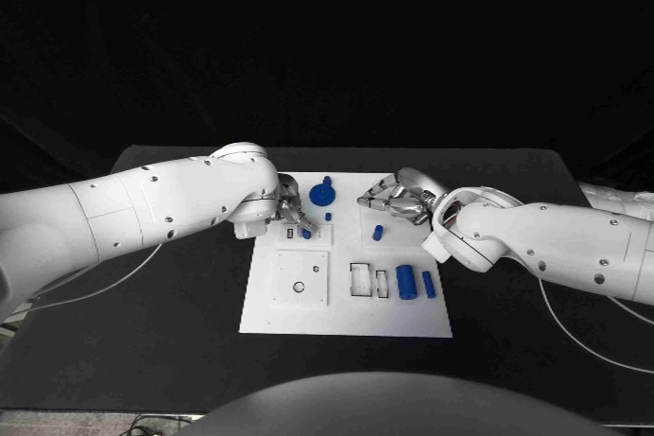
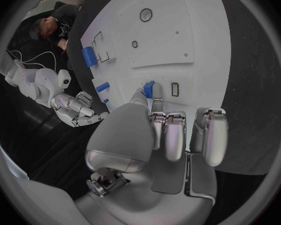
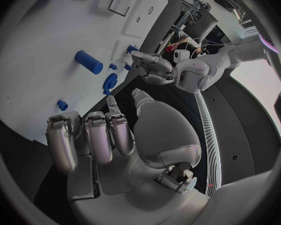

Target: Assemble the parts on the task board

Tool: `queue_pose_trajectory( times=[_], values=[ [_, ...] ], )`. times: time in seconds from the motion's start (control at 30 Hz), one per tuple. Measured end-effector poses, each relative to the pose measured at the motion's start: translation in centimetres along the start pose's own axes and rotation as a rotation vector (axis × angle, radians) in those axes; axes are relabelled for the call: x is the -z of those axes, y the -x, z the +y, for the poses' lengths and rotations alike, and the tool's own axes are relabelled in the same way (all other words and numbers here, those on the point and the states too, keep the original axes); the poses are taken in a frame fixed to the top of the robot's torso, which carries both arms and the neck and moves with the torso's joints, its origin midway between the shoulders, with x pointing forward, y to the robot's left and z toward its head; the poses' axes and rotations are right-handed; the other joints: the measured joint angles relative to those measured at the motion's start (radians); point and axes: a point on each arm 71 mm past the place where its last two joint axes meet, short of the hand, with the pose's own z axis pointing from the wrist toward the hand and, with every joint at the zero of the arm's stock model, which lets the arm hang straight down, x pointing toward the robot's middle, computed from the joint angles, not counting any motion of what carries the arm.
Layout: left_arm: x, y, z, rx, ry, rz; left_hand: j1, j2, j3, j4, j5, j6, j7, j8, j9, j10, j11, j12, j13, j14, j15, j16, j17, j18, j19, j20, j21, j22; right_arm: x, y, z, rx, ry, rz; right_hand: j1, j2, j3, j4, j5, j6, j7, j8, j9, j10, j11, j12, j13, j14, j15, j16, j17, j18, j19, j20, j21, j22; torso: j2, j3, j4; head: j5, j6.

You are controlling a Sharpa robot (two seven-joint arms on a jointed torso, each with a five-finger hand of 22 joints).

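The left robot hand [image 1: 290, 212] pinches a small blue part [image 2: 149, 90] against the far-left area of the white task board [image 1: 273, 318] on the black desk [image 1: 163, 341], while the right robot hand [image 1: 395, 202] hovers over the board's far edge, fingers curled loosely with nothing in them. A blue cylinder [image 1: 404, 282] and slim blue bar [image 1: 429, 284] lie at the board's near-right corner. A tilted part could jam or slip from the pinch, and the two hands, working close together, risk bumping.

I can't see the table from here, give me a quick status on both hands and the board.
Left hand pinches a small blue part at the task board. Right hand over board's far edge, fingers curled, nothing held. Large blue cylinder lies untouched. Nothing in the way.
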Motion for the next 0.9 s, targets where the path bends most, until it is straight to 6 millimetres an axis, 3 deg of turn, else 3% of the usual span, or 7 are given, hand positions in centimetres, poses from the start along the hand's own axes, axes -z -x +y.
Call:
queue_pose_trajectory(
  times=[0.9],
  values=[
    [0.00,0.14,-0.07,-0.006,-0.014,-0.022,0.040,-0.006,0.029,-0.001,0.008,0.000,0.004,-0.009,0.007,0.000,0.000,-0.003,0.019,0.000,0.000,0.000,0.000,0.000,0.000,0.000,0.000,0.000,-0.02,-0.02,0.04,0.000,0.001,0.000,0.000,0.000,0.000,0.000,0.000,0.000,0.000,0.000,0.000,0.000,0.000,0.000,0.000,0.000,0.000,0.000,0.000,0.000,0.000,0.000,0.000,0.000,0.000,-0.0002,0.0008,-0.002,-0.002]
  ],
)
